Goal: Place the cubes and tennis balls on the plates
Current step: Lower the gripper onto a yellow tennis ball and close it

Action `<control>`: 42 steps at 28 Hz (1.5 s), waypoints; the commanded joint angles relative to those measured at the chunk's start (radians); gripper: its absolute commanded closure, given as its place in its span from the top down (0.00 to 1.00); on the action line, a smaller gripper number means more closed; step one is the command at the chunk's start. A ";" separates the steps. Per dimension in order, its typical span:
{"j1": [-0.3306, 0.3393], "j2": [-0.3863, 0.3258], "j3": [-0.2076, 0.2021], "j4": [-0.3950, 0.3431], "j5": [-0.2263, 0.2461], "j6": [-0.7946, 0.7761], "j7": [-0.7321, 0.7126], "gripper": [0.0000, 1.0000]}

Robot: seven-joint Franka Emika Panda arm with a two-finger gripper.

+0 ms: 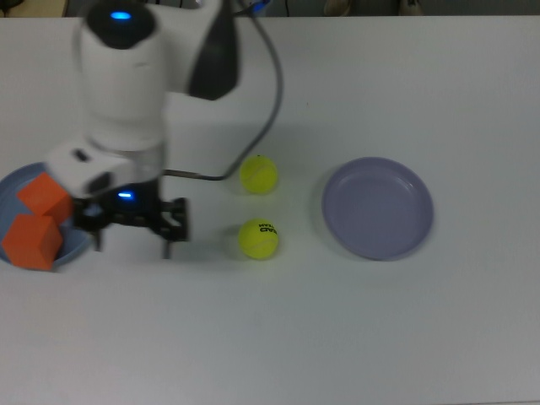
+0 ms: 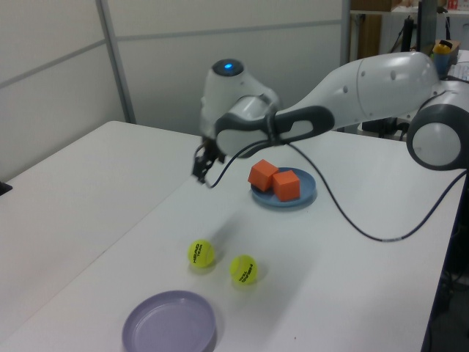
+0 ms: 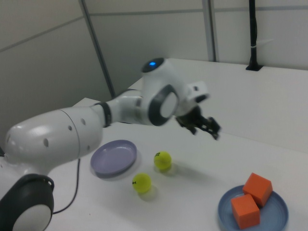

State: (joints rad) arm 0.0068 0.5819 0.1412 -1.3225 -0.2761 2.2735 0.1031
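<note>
- Top view: white table [image 1: 337, 337] carrying all items.
- Top view: light blue plate [image 1: 8, 181] at the top view's far left edge, partly cut off; two orange cubes on it, one [image 1: 44, 196] farther back, one [image 1: 29, 242] nearer the top view's bottom, sides touching.
- Top view: gripper [image 1: 131, 236] above bare table just right of the blue plate, fingers spread apart, nothing held; blue indicator lit on its body and on the arm's top.
- Top view: two tennis balls mid-table, close together but apart. The ball [image 1: 258, 175] farther up shows no legible print; the ball [image 1: 258, 239] below it carries a small black logo, too small to read.
- Top view: lavender-grey plate [image 1: 377, 207] right of the balls, nothing on it.
- Top view: black cable [image 1: 266, 101] running from the arm toward the gripper.
- Left view: blue plate [image 2: 304, 196] far, both cubes [image 2: 262, 176] [image 2: 286, 185] on it side by side; gripper [image 2: 203, 167] to the left view's left of the plate, raised off the table, fingers parted and empty.
- Left view: both balls [image 2: 200, 254] [image 2: 244, 270] near, each with black print, unreadable; lavender-grey plate [image 2: 169, 323] nearest, at the bottom edge.
- Right view: gripper [image 3: 204, 126] in the air, above and to the right view's right of the balls [image 3: 162, 160] [image 3: 141, 183]; lavender-grey plate [image 3: 114, 158] to the right view's left of them.
- Right view: blue plate [image 3: 276, 214] at lower right with the cubes [image 3: 257, 188] [image 3: 245, 210] touching on it.
</note>
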 commanded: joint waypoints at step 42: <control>0.259 0.020 0.009 -0.090 -0.149 -0.158 0.173 0.00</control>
State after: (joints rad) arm 0.2539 0.6503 0.1381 -1.4157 -0.4343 2.1247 0.2569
